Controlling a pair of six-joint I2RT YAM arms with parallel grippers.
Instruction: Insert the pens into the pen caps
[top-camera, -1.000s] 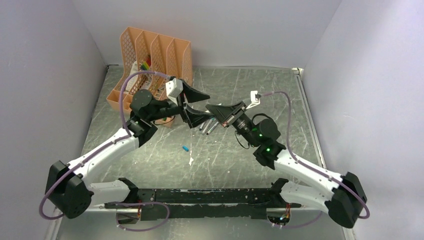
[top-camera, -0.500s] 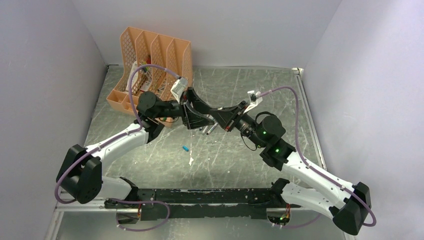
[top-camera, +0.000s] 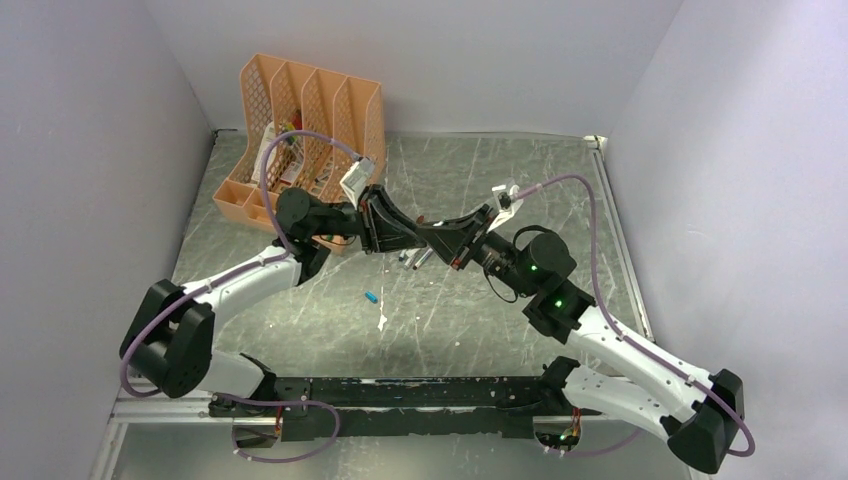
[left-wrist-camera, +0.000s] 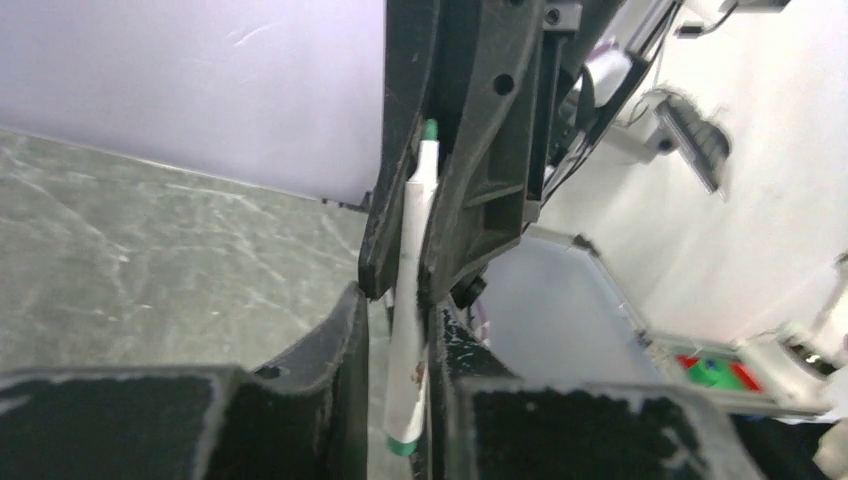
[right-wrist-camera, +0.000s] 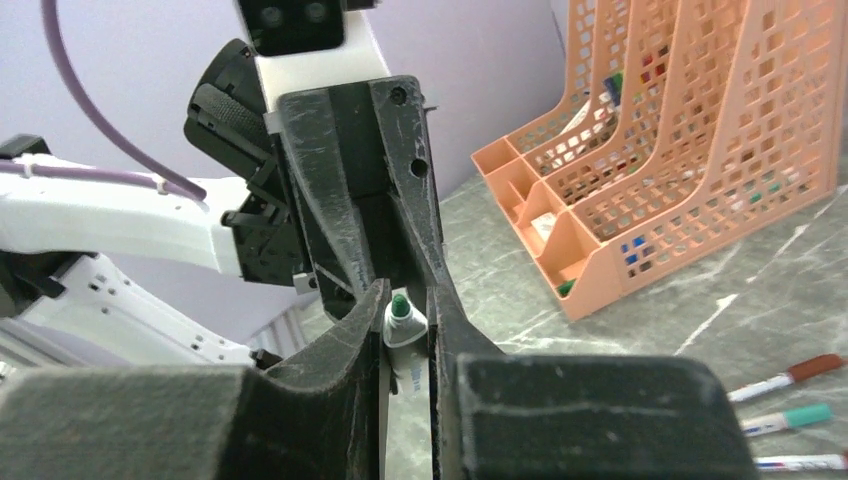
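A white pen (left-wrist-camera: 412, 250) with a green tip hangs in the air over the middle of the table, held from both ends. My right gripper (right-wrist-camera: 405, 300) is shut on its upper part, just below the green tip. My left gripper (left-wrist-camera: 395, 312) has its jaws drawn in on the barrel's lower half. In the top view both grippers, left (top-camera: 404, 232) and right (top-camera: 434, 237), meet tip to tip and hide the pen. More pens (top-camera: 415, 258) lie on the table just below them. A small teal pen cap (top-camera: 371, 297) lies alone, nearer the arm bases.
An orange mesh file organiser (top-camera: 300, 105) stands at the back left, close behind the left arm, with coloured markers inside. In the right wrist view, a red-capped pen (right-wrist-camera: 790, 375) and a teal-capped pen (right-wrist-camera: 790, 418) lie on the table. A white speck (top-camera: 383, 322) lies near the teal cap.
My left gripper swung in toward the right one and its wide-open jaws closed around the pen. The right arm drew back slightly, still holding the pen.
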